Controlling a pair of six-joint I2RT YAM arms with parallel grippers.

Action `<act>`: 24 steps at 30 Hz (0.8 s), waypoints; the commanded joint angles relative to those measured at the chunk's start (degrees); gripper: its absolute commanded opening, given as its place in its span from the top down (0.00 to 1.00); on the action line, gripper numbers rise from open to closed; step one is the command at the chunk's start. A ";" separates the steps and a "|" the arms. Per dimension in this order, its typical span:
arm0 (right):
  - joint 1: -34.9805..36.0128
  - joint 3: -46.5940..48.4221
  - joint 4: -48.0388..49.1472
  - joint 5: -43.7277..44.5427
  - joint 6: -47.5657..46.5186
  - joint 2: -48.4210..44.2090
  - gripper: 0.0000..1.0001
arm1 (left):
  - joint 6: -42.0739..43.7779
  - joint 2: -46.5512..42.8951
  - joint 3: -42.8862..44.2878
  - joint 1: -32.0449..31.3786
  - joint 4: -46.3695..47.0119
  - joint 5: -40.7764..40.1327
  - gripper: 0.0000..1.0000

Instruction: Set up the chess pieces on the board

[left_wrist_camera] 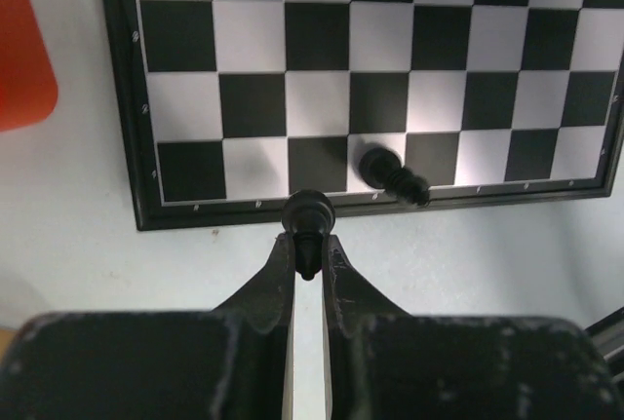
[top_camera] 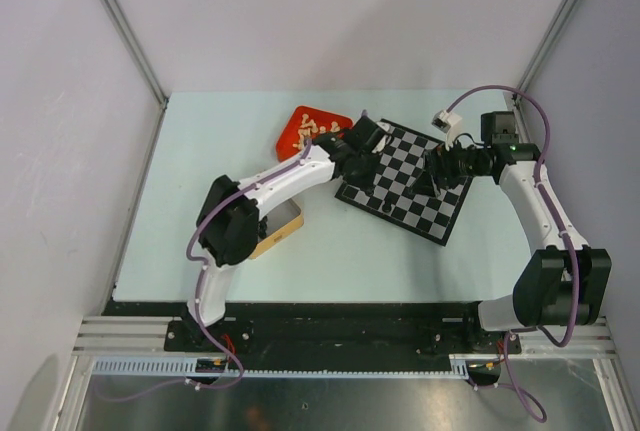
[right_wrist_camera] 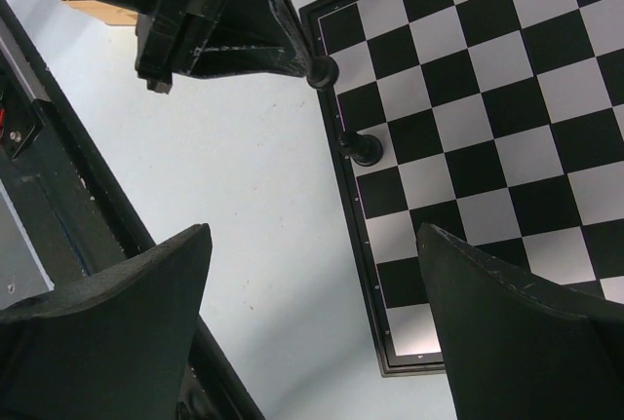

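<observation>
The left jaws are clenched on a tiny glossy black chess pawn (left_wrist_camera: 308, 213), holding it just over the dark border of the flat black-and-silver checked chessboard (left_wrist_camera: 390, 50), which lies on the pale desk (left_wrist_camera: 195, 274). A second small black chessman (left_wrist_camera: 388, 171) sits on a pale edge-row square just beside it. The right jaws hang spread wide apart above the board's edge.

Robot lab cell, white panel walls (top_camera: 62, 141), aluminium rails (top_camera: 340, 335), pale table (top_camera: 350, 263)
</observation>
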 commanded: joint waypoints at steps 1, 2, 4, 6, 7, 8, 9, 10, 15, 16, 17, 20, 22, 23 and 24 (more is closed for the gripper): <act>-0.38 2.09 1.25 -0.55 0.88 -1.41 0.09 | 0.97 2.39 5.86 -0.85 -1.94 -0.79 0.96; -0.47 2.09 1.25 -0.55 0.88 -1.41 0.09 | 1.06 2.92 6.29 -1.03 -2.03 -0.61 0.96; -0.38 2.09 1.25 -0.73 0.88 -1.23 0.09 | 1.23 4.41 7.61 -1.29 -2.29 -0.70 0.96; -0.38 2.09 1.25 -0.99 0.97 -1.32 0.09 | 1.41 5.12 8.67 -1.47 -2.47 -0.70 0.96; -0.47 2.09 1.25 -1.08 0.97 -1.41 0.09 | 1.41 5.90 9.02 -1.55 -2.64 -0.70 0.96; -0.38 2.09 1.25 -1.08 0.97 -1.41 0.09 | 1.50 6.17 9.28 -1.55 -2.73 -0.61 0.96; -0.38 2.09 1.25 -1.08 0.97 -1.41 0.09 | 1.50 6.52 9.72 -1.55 -2.82 -0.70 0.96; -0.38 2.09 1.25 -1.08 0.97 -1.32 0.09 | 1.59 6.70 9.90 -1.64 -3.00 -0.70 0.95; -1.87 2.09 1.25 -1.17 0.97 -1.15 0.09 | 1.76 8.02 10.17 -1.73 -3.35 -0.17 0.95; -1.87 2.09 1.16 -1.26 0.88 -1.15 0.09 | 1.76 8.20 10.17 -1.82 -3.35 -0.17 0.95; -1.87 2.09 1.25 -1.26 0.97 -1.06 0.09 | 1.76 8.46 10.17 -1.90 -3.44 -0.17 0.94; -1.87 2.09 1.25 -1.34 0.97 -0.97 0.09 | 1.76 8.90 10.34 -1.91 -3.44 -0.08 0.94; -1.87 2.09 1.25 -1.43 0.97 -0.88 0.09 | 1.76 9.34 10.52 -1.99 -3.52 0.18 0.93; -1.87 2.09 1.25 -1.61 0.97 -0.97 0.09 | 1.76 9.43 10.69 -1.99 -3.53 0.18 0.93; -1.87 2.09 1.16 -1.52 1.06 -0.80 0.09 | 1.76 9.69 10.78 -1.99 -3.53 0.27 0.93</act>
